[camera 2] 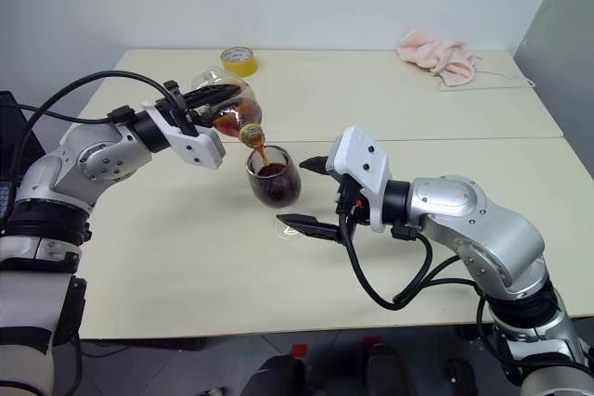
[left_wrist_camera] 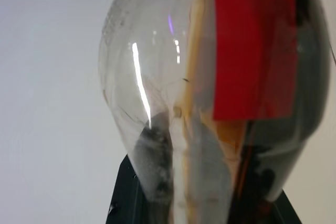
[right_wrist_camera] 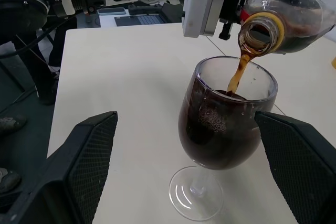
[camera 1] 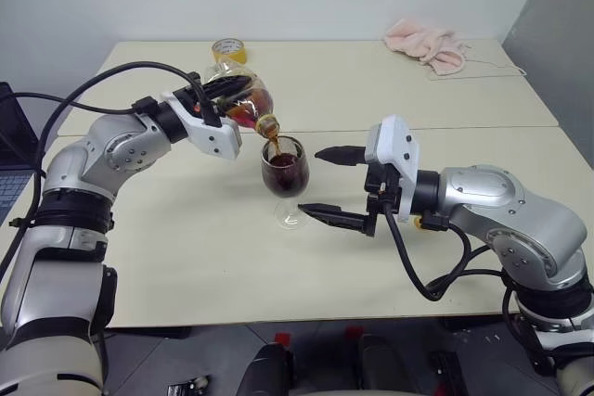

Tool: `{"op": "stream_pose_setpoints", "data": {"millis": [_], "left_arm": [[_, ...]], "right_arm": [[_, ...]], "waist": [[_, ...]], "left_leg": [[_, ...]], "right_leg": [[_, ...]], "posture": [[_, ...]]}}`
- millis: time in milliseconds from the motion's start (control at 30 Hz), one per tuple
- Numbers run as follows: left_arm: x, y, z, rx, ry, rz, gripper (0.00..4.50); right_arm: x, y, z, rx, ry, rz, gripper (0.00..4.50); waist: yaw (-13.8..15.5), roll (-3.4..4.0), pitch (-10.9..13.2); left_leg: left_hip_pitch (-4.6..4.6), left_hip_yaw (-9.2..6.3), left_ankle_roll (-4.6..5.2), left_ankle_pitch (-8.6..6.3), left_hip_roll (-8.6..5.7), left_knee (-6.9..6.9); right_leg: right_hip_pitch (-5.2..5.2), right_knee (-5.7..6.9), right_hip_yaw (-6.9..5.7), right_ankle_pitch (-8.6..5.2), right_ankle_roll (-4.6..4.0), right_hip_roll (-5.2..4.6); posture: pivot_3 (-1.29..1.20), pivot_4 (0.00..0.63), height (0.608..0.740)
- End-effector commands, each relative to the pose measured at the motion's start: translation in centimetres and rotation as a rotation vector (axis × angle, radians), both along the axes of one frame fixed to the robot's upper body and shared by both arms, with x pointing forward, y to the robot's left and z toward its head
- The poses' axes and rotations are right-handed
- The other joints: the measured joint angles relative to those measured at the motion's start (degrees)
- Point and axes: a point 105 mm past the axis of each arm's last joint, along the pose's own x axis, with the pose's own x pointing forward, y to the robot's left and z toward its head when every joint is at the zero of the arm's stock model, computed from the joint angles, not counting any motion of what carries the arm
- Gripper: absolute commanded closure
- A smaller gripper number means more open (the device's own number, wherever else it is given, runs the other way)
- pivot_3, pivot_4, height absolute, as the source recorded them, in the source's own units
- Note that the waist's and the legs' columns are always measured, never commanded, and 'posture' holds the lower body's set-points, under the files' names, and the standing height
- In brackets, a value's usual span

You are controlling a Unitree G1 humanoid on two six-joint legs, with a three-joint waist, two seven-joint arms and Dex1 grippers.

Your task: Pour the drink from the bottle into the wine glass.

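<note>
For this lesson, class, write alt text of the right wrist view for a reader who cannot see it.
A tilted clear plastic bottle, held by the left hand, pours a thin stream of dark reddish-brown drink into a clear stemmed wine glass on a pale table. The right hand stands open, its black fingers either side of the glass, apart from it.

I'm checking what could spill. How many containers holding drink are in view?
2: the bottle, tipped in the left gripper, and the wine glass, standing on the table beneath its mouth. None seems hidden.
</note>
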Motion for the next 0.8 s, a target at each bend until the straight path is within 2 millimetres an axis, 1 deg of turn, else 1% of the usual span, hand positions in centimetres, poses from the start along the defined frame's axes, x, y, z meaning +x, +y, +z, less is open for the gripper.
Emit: {"op": "stream_pose_setpoints", "data": {"millis": [33, 200, 567, 700, 800], "left_arm": [[-0.72, -0.63, 1.3, -0.063, -0.023, -0.038, 3.81], [-1.08, -1.06, 0.93, -0.073, -0.001, -0.049, 3.81], [-1.03, -0.79, 0.73, -0.164, 0.055, -0.026, 3.81], [-0.86, -0.51, 0.91, -0.26, 0.092, -0.008, 3.81], [-0.63, -0.19, 1.03, -0.368, 0.138, 0.011, 3.81]], "right_arm": [[-0.67, 0.09, 0.93, 0.021, -0.048, 0.022, 0.0], [-0.61, 0.16, 0.95, 0.025, -0.05, 0.021, 0.0], [-0.57, 0.24, 1.08, 0.034, -0.055, 0.021, 0.0], [-0.54, 0.13, 1.5, 0.046, -0.063, 0.018, 0.0], [-0.61, -0.02, 1.72, 0.049, -0.067, 0.02, 0.0]], "waist": [[0.0, 0.0, 0.0], [-0.01, 0.0, 0.0], [-0.01, 0.0, 0.0], [0.02, -0.01, -0.01], [0.01, -0.01, -0.01]], "left_leg": [[0.0, 0.0, 0.0, 0.0, 0.0, 0.0], [0.0, -0.01, 0.0, 0.0, 0.0, 0.01], [0.0, 0.0, 0.0, 0.0, 0.0, 0.02], [0.0, -0.03, 0.0, 0.0, 0.0, 0.03], [-0.01, -0.03, 0.0, 0.0, 0.0, 0.04]], "right_leg": [[0.0, 0.0, 0.0, 0.0, 0.0, 0.0], [0.0, 0.0, 0.0, 0.0, 0.0, -0.01], [0.0, 0.01, 0.0, 0.0, 0.0, -0.01], [0.0, 0.01, -0.01, 0.0, 0.0, -0.02], [0.0, 0.01, 0.0, 0.0, 0.0, -0.02]], "posture": [[0.0, 0.15, 0.74], [0.0, 0.15, 0.74], [0.0, 0.15, 0.74], [0.0, 0.15, 0.74], [0.0, 0.15, 0.74]]}}
